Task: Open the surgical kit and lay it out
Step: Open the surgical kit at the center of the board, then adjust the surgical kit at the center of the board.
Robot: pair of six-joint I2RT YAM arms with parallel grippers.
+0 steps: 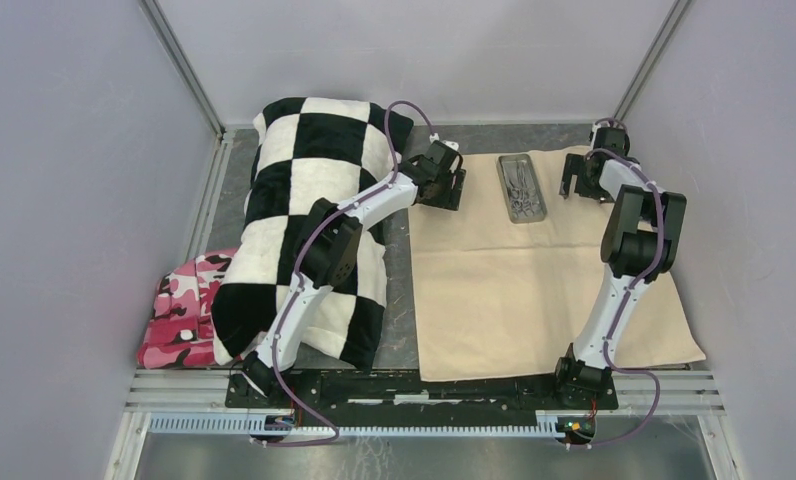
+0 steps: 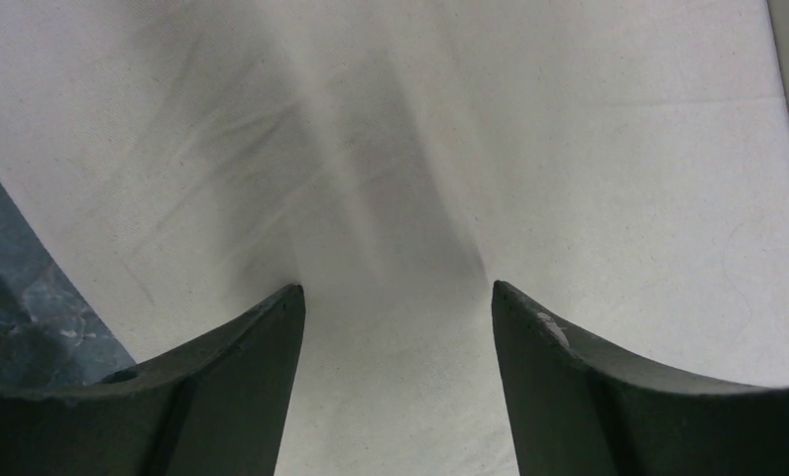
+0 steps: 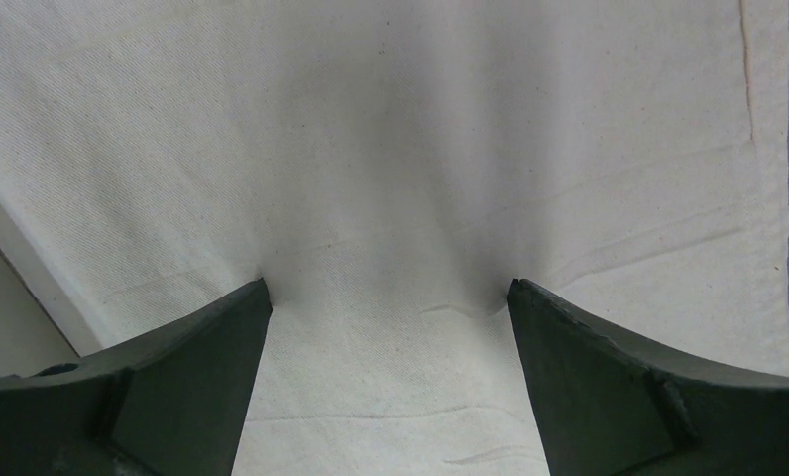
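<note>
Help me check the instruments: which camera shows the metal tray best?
The top external view: the metal tray lies whole on the beige cloth, with thin steel instruments inside. Both wrist views are filled with cloth up close; neither shows the tray clearly.

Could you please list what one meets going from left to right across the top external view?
pink cloth → pillow → left gripper → tray → right gripper
</note>
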